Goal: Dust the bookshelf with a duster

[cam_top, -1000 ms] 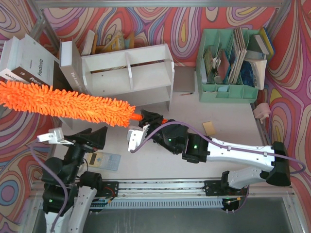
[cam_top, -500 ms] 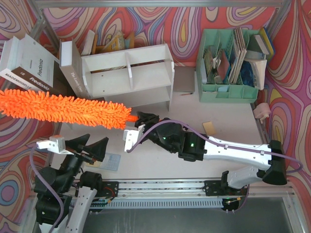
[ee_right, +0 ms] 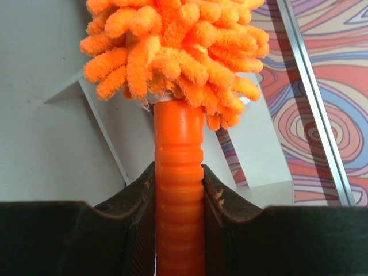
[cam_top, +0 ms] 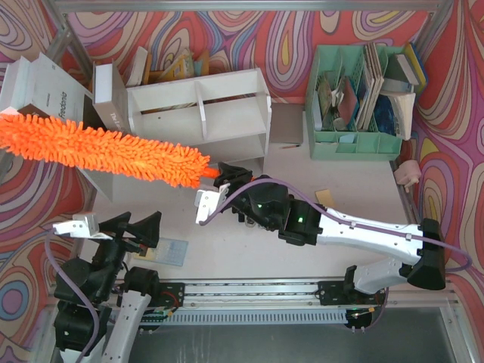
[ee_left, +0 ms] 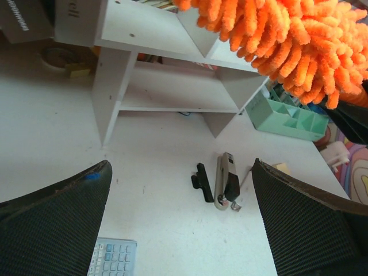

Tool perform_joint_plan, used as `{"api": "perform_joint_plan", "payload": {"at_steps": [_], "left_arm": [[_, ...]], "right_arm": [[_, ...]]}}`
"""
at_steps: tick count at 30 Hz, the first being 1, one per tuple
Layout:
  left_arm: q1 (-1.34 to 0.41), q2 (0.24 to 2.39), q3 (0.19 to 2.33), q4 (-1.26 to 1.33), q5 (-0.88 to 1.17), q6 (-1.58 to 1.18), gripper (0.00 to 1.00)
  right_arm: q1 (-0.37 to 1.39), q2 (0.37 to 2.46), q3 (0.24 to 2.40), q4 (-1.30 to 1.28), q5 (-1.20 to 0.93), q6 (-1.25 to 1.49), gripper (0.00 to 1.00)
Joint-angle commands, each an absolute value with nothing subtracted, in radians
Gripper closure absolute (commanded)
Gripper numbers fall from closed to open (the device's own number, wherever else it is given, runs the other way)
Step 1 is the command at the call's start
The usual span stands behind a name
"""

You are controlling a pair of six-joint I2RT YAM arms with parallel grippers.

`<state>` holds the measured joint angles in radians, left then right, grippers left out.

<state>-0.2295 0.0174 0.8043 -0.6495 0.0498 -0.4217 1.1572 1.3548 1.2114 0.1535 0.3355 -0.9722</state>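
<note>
Your right claw (ee_right: 178, 175) clamps the duster (cam_top: 106, 151) by its handle; the left claw (ee_left: 181, 169) gapes wide, empty. Sweep the fluff lightly along the bookshelf (cam_top: 227, 87) top.

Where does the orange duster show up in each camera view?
Top external: the duster slants across the left, over the left end of the bookshelf.
Left wrist: the duster fills the top right corner.
Right wrist: the duster stands centre, handle in the right gripper.
Shared landmark: the white bookshelf.
</note>
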Motion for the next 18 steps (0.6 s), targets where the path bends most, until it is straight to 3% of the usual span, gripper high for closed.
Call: {"api": "perform_joint_plan", "payload": {"at_steps": [1, 10, 18], "left_arm": [[-0.226, 0.005, 0.827, -0.681, -0.044, -0.411, 0.01], [-0.211, 0.005, 0.845, -0.741, -0.204, -0.433, 0.02], [-0.210, 0.005, 0.839, -0.744, -0.228, -0.445, 0.01]], "right_arm": [[1.123, 1.322, 1.182, 0.235, 0.354, -0.943, 1.00], [1.117, 1.294, 1.134, 0.164, 0.364, -0.910, 1.00], [1.114, 1.293, 1.169, 0.161, 0.356, -0.928, 1.00]]}}
